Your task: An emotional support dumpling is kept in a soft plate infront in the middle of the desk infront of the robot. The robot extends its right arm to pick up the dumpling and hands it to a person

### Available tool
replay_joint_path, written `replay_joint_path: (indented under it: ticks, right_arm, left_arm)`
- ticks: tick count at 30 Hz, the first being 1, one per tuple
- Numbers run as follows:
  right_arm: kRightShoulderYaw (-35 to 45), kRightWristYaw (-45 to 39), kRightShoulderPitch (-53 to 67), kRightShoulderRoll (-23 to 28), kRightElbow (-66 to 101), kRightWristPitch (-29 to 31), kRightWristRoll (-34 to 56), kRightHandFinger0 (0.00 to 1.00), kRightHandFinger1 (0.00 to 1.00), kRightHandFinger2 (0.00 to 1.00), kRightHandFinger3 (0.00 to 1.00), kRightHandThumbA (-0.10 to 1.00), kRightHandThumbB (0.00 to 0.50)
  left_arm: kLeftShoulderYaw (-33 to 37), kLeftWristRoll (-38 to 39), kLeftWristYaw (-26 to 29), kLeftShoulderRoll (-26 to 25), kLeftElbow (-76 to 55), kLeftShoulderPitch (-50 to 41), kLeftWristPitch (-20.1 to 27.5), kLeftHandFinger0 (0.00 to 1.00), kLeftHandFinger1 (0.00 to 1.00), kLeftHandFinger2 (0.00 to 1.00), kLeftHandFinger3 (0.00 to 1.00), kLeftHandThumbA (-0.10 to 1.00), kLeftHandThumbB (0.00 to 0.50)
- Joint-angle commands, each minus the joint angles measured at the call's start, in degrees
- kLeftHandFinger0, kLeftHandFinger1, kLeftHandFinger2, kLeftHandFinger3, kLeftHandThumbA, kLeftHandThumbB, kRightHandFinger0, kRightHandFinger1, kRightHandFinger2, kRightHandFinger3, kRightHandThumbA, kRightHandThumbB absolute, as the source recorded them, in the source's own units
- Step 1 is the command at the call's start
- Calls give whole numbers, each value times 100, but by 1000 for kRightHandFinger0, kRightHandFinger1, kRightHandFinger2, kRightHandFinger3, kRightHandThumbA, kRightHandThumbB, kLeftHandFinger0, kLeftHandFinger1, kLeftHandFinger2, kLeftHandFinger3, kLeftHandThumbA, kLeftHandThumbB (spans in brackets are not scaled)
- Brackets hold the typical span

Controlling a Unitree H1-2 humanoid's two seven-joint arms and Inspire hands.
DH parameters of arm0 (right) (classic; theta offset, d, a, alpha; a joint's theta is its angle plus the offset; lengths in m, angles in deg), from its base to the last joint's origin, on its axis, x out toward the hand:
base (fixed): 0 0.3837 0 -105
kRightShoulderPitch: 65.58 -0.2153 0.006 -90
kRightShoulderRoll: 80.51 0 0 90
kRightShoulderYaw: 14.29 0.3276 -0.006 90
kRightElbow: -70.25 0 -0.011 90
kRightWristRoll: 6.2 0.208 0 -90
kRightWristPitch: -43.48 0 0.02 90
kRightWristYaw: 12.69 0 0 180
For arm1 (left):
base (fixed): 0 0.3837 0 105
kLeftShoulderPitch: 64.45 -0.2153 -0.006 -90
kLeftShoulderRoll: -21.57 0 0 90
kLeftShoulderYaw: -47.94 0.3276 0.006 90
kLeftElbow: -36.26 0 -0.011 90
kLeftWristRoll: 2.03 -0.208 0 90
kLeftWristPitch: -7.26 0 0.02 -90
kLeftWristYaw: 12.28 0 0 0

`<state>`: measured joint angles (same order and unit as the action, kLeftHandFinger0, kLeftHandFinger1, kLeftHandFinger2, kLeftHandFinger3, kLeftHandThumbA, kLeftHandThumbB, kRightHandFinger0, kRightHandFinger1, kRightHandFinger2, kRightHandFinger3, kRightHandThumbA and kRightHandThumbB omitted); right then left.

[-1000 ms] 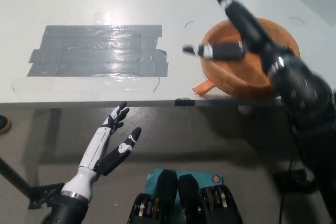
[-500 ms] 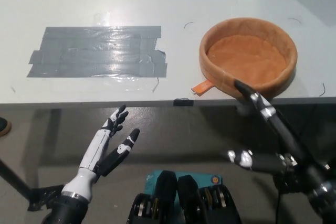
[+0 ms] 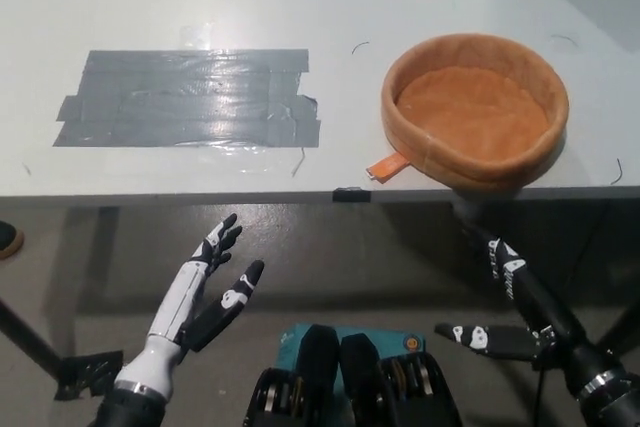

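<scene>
Dumpling is showing nowhere; the orange soft plate (image 3: 475, 112) is sitting bare at the desk's (image 3: 300, 7) near edge, right of a grey tape patch (image 3: 190, 97). Right hand (image 3: 520, 307) is hanging below the desk, fingers spread, holding nothing; left hand (image 3: 205, 292) is resting spread at lower left

I see my black right hand (image 3: 520, 309) low at the lower right, fingers (image 3: 503, 260) spread and holding nothing, wrist toward the corner — while the white left hand (image 3: 205, 287) rests at lower left, open too, pointing up and forward.
</scene>
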<state>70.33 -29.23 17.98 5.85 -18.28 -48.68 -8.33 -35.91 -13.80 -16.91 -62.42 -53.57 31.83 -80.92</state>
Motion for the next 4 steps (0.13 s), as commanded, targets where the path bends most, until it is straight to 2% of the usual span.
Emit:
replay_joint_path:
  ticks: [1, 4]
  right_arm:
    - [-69, -113, 49, 75, 41, 424, 125, 1000, 1000, 1000, 1000, 917, 316]
    - [-101, -115, 51, 88, 73, 377, 84, 1000, 1000, 1000, 1000, 908, 313]
  left_arm:
    - [17, -13, 5, -26, -195, -65, 189, 1000, 1000, 1000, 1000, 730, 5]
    - [19, -61, 61, -15, -143, -48, 281, 1000, 1000, 1000, 1000, 718, 0]
